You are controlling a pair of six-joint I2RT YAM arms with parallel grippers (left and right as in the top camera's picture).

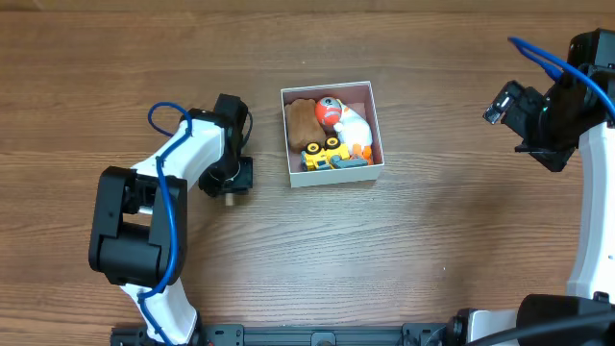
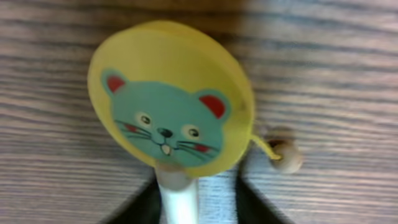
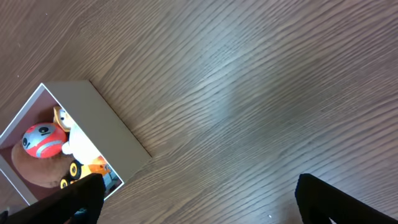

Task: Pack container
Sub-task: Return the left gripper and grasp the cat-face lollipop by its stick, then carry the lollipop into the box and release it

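Observation:
The container is a white-walled square box at the table's middle. It holds a brown plush, a red ball, a white toy and a yellow vehicle. It also shows in the right wrist view. A yellow drum rattle with a teal animal face lies on the wood, with a bead on a string. Its white handle lies between my left gripper's open fingers, against the left one. My left gripper is low, left of the box. My right gripper is open and empty, far right.
The wooden table stretches all around the box. The arm bases stand at the front edge, left and right. Blue cables run along both arms.

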